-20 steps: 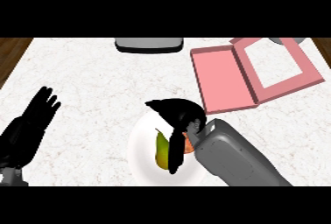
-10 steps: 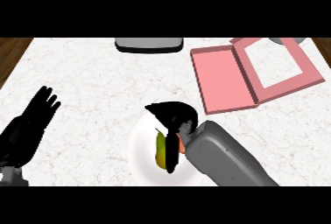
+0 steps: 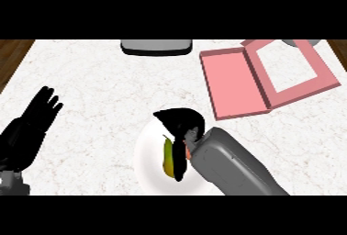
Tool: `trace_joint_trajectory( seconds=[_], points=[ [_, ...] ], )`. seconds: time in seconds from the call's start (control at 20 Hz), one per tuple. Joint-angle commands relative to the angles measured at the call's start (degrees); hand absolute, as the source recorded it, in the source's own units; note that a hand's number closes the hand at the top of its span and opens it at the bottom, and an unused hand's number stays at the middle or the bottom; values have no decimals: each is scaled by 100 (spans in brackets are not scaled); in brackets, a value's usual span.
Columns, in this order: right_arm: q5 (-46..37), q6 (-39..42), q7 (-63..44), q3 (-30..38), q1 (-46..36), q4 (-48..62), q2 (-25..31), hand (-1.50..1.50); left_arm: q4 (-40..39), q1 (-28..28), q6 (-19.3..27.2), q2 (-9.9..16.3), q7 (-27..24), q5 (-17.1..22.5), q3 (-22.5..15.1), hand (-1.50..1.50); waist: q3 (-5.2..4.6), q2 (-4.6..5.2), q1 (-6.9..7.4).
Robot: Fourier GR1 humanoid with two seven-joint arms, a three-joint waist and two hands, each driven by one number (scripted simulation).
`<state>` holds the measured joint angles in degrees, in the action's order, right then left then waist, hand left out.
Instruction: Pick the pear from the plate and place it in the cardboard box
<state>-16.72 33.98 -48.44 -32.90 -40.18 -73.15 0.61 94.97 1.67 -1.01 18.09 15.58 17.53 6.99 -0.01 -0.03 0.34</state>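
Taking the white plate (image 3: 148, 156) as the landmark, the robot's left hand (image 3: 32, 126) shows well to the plate's left, near the view's left edge, resting open with its black fingers straight and pointing up and away, holding nothing and touching nothing on the white marbled counter (image 3: 102, 87). On the plate itself lies the pear (image 3: 166, 157), yellow-green and long, its thin stem end pointing toward the far side of the counter; it sits on the plate's left half. The right hand (image 3: 180, 123) hangs over the plate's far right part, its black fingers curled down and one finger running along the pear's right side, so the fingers close on the pear while the fruit lies on the plate; a small red patch shows just beside the wrist. The grey right forearm (image 3: 230, 167) covers the plate's right rim and runs off toward the lower edge. Beyond the plate, at the far edge of the counter, sits a grey object (image 3: 156, 47) with a dark underside. Up and to the right of the plate, well apart from it, lies the pink cardboard box (image 3: 234, 85), open, with its lid (image 3: 295, 69) folded out to the right.
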Motion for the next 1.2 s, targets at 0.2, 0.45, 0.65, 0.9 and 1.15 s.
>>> trace_joint_trajectory(
  seconds=[0.2, 0.45, 0.65, 0.9, 1.15],
  points=[
    [-185, 258, -121, -244, 346, -21, -58, -150, -504, 383, -158, -27, -88, -93, 204, 0, 0, 4, -24],
    [242, 58, -439, -393, 72, 29, -59, -150, -297, 279, -24, -278, -57, -339, 51, 0, 0, 2, 3],
    [-147, -148, 126, -548, 281, 584, -60, -150, -62, 61, -95, -339, 18, -341, 54, 0, 1, 6, 8],
    [-302, -281, 528, -455, 14, 1144, -60, -150, 211, 66, -243, -270, 246, -234, 194, 0, 1, 8, 32],
    [-825, -647, 1111, -625, 330, 1094, -60, 150, -416, 3, -382, -411, -380, -486, 209, 0, 0, 13, 10]
  ],
)
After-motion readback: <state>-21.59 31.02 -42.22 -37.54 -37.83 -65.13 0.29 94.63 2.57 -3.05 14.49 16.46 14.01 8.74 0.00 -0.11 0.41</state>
